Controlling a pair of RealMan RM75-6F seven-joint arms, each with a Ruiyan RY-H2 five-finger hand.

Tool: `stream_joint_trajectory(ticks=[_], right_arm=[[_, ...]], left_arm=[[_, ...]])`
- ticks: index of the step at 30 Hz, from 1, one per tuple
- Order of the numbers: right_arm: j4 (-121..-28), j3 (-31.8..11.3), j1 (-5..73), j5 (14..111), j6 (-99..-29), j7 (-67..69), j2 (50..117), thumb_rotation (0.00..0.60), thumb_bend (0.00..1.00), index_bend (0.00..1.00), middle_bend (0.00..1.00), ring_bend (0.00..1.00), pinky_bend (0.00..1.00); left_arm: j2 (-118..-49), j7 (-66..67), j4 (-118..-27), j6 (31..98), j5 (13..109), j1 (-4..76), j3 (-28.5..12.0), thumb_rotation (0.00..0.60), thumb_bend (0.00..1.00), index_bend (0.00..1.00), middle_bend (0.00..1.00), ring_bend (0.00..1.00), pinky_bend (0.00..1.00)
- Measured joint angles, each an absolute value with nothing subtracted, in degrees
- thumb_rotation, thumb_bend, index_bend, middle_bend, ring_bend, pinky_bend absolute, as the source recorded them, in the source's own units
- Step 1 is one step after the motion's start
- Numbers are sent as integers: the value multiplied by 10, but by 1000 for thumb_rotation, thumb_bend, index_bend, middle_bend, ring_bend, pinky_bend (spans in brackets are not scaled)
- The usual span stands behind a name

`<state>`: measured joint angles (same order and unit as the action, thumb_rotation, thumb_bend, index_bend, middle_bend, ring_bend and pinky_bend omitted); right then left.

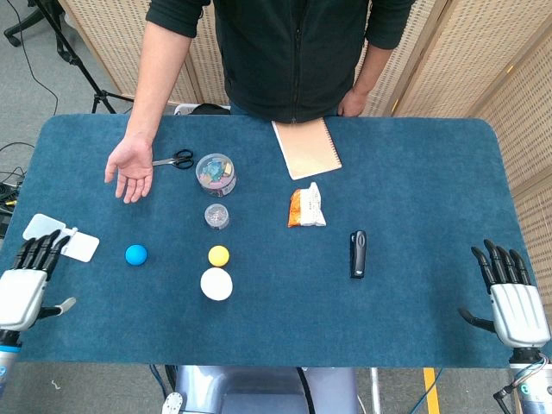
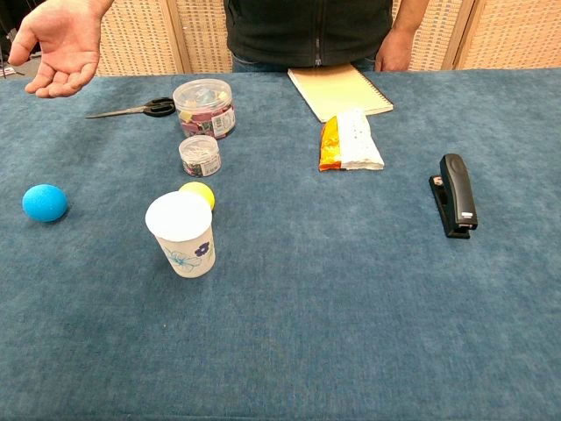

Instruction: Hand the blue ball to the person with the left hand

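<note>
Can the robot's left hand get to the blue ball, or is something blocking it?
Probably yes. The left hand sits open at the table's near-left edge, and the blue ball lies on bare cloth not far off. The white card lies to the side of that path, and the paper cup and yellow ball stand beyond the blue ball.
</note>
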<state>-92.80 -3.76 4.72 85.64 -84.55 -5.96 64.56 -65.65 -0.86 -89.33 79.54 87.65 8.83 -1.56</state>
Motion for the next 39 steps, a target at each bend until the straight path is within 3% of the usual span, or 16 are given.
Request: stream_joint_trajectory(ticks=[12,20,25,30,39], right_arm=[[-929,-38,48,852,-841,-57,648,600,0,0,0,0,0],[-923,-43,52,837,-830,-47,649,600,0,0,0,0,0],[-922,-43,52,836,-829,-48,650,600,0,0,0,0,0],[-922,-44,52,833,-827,-46,649,600,0,0,0,0,0],[-922,-45,53,830,-825,-33,645,600,0,0,0,0,0]], left_arm=[[-725,-37,-821,650,861,186,-29,600,0,3,0,0,72],[-783,-13,-765,574,786,225,-49,600,0,106,11,10,210],[-819,2,-737,559,764,243,-58,600,1,165,137,115,322],[-839,40,-731,556,743,252,-64,600,58,302,321,265,429],[-872,81,-719,582,720,253,-69,600,281,541,461,376,519]])
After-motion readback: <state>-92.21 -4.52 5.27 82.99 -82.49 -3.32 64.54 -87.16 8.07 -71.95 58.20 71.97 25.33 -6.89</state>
